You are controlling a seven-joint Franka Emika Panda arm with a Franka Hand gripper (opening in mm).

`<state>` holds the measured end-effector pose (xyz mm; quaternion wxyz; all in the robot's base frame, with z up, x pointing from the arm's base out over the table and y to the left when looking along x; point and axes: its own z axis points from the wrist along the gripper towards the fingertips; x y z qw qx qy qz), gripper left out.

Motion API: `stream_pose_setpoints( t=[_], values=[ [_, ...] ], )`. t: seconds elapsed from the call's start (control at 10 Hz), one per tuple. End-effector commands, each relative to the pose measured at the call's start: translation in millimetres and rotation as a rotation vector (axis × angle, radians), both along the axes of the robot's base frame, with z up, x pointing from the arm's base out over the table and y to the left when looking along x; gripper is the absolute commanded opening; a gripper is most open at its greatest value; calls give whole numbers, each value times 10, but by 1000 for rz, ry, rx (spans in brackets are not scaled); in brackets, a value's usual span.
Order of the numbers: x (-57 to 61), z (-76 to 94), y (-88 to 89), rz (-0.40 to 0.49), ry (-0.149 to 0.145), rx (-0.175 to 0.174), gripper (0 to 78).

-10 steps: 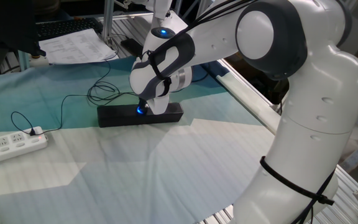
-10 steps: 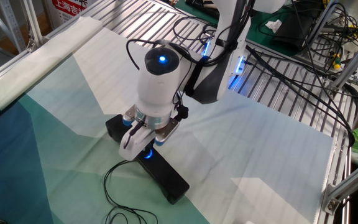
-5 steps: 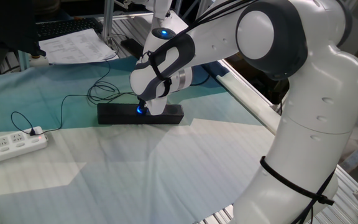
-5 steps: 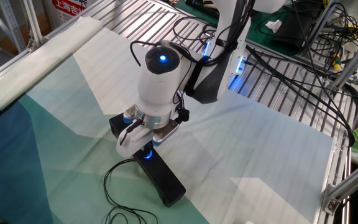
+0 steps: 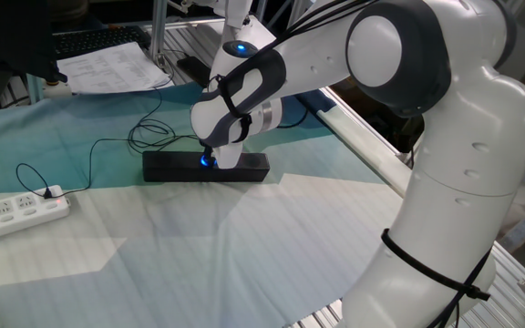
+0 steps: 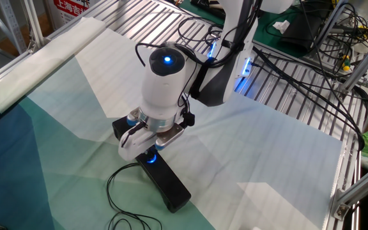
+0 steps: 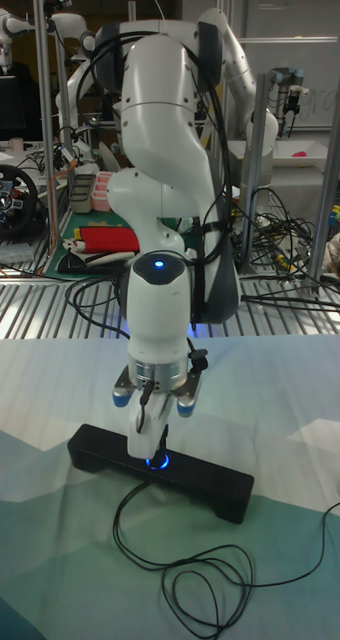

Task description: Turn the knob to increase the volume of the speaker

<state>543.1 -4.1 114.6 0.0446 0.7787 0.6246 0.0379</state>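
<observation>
The speaker [image 5: 167,168] is a long black bar lying on the teal and white cloth, also seen in the other fixed view [image 6: 171,188] and in the tall view [image 7: 215,488]. Its knob [image 5: 207,162] glows blue at the middle of the bar [image 6: 151,158] [image 7: 158,462]. My gripper [image 7: 155,450] points straight down onto the knob, its two fingers close together on either side of it. In both fixed views the hand [image 5: 211,157] [image 6: 147,151] covers most of the knob, so only the blue glow shows.
The speaker's thin black cable [image 7: 190,570] coils on the cloth beside it and runs to a white power strip [image 5: 16,214] at the left edge. Papers [image 5: 112,66] lie at the back. A bare slatted metal tabletop [image 6: 299,108] with cables lies beyond the cloth.
The hand has twisted slightly on the knob, and the speaker has swivelled a little on the cloth with it. Over the last half second almost nothing moved.
</observation>
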Motion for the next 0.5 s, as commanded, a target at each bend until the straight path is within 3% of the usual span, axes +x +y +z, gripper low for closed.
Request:
stream_pose_setpoints(
  t=[0.1,0.5],
  values=[
    [-8,-16,4,-54,-7,6,12],
    [-7,-16,4,-111,-9,17,12]
  ],
)
